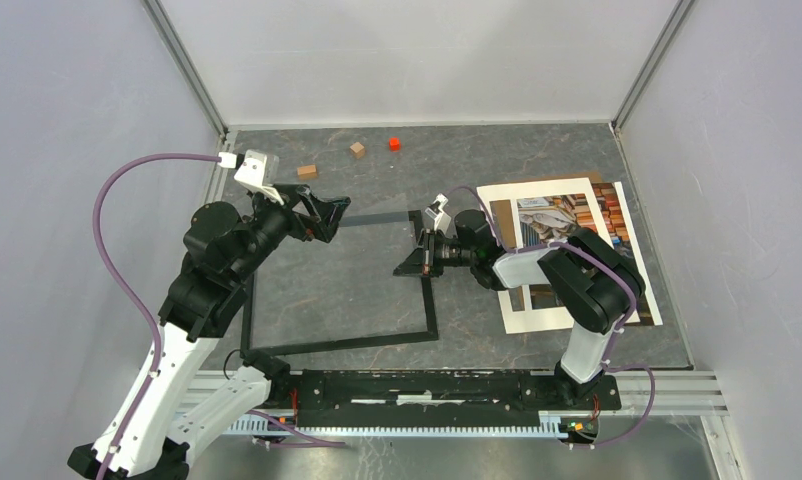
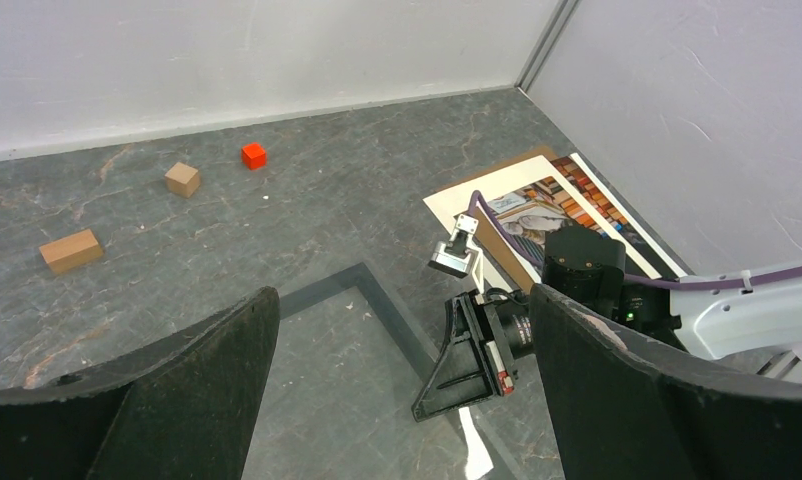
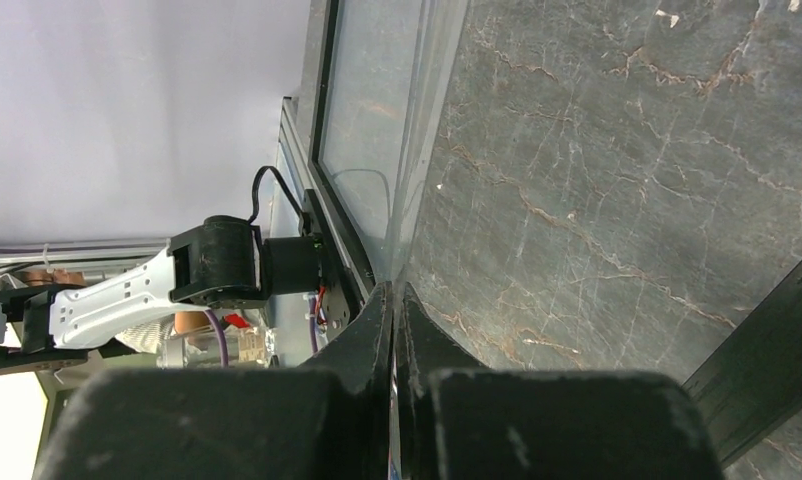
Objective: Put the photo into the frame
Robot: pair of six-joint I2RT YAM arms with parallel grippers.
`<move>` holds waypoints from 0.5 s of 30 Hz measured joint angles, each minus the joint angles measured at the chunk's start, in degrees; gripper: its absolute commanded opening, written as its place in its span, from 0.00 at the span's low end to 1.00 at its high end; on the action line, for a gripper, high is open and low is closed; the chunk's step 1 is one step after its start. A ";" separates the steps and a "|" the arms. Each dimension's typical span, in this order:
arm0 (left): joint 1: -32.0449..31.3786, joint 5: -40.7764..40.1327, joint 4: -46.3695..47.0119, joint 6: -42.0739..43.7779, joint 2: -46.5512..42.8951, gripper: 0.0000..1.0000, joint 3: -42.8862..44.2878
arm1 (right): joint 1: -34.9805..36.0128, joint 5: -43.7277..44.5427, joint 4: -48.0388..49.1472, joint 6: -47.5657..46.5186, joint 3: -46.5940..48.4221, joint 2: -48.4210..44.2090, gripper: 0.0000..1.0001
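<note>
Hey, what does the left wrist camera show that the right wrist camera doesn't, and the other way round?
Only the left wrist: the red cube, small brown cube, brown block, the photo under its white mat, and the open left gripper. Only the right wrist: the left arm's base, and a close look at the right gripper, tips pinched shut on the thin edge of the frame's clear sheet. Both: the frame, the right gripper and the grey table.

Two wooden blocks [image 1: 307, 171] [image 1: 357, 150], one red cube [image 1: 394, 143], one frame [image 1: 432, 300].
</note>
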 measured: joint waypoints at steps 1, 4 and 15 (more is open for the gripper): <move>0.00 0.00 0.00 0.00 0.00 1.00 0.00 | 0.00 -0.04 0.04 -0.02 0.00 0.00 0.13; 0.00 0.00 0.00 0.00 0.00 1.00 0.00 | 0.00 -0.07 -0.22 -0.90 0.00 0.00 0.28; 0.00 0.02 0.02 0.00 0.00 1.00 0.00 | 0.00 4.17 -16.46 -12.50 2.64 -1.51 0.53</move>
